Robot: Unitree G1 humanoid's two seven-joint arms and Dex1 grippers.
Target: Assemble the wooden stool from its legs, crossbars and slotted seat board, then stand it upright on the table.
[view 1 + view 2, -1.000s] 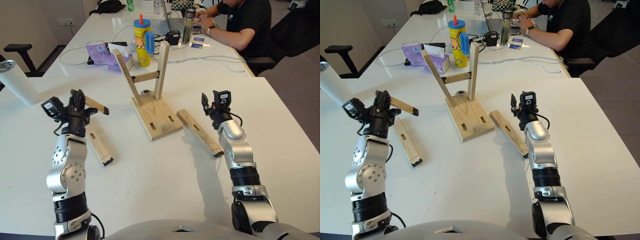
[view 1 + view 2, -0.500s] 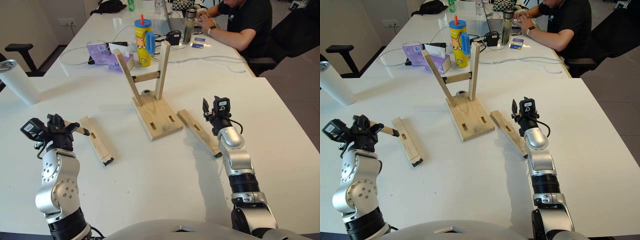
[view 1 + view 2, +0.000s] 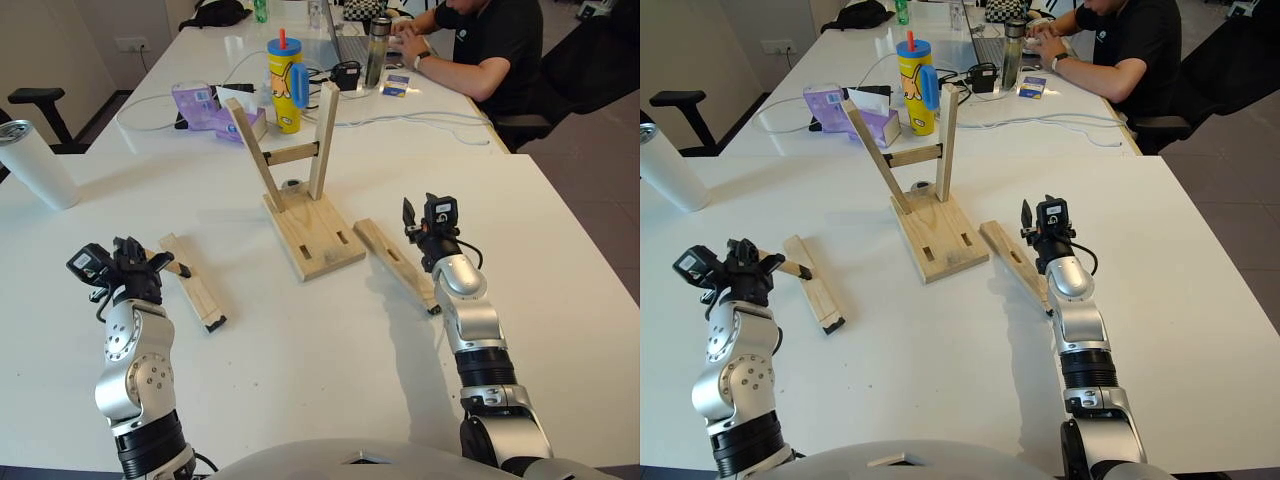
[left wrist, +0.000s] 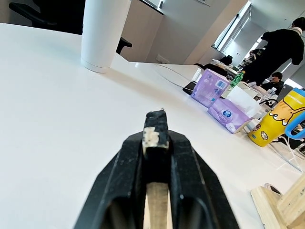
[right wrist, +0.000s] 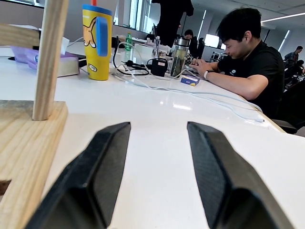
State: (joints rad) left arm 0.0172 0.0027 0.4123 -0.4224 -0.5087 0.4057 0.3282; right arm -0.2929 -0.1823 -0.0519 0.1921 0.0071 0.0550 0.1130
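Lower and closer in than a second ago, left gripper [image 3: 135, 262] has its fingers [image 4: 127, 183] clamped on a crossbar [image 4: 156, 139] beside a loose leg [image 3: 196, 282] lying on the surface [image 3: 300, 350], while right gripper [image 3: 417, 214], fingers apart, hovers by another leg [image 3: 393, 258] right of the slotted seat board [image 3: 316, 232] at mid-surface.

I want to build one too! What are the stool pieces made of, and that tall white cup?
The seat board, its two standing legs and the crossbar in the left gripper look like pale bare wood: grain lines, no paint or shine. The white cup is smooth and matte with a silvery rim, probably coated metal, maybe plastic.
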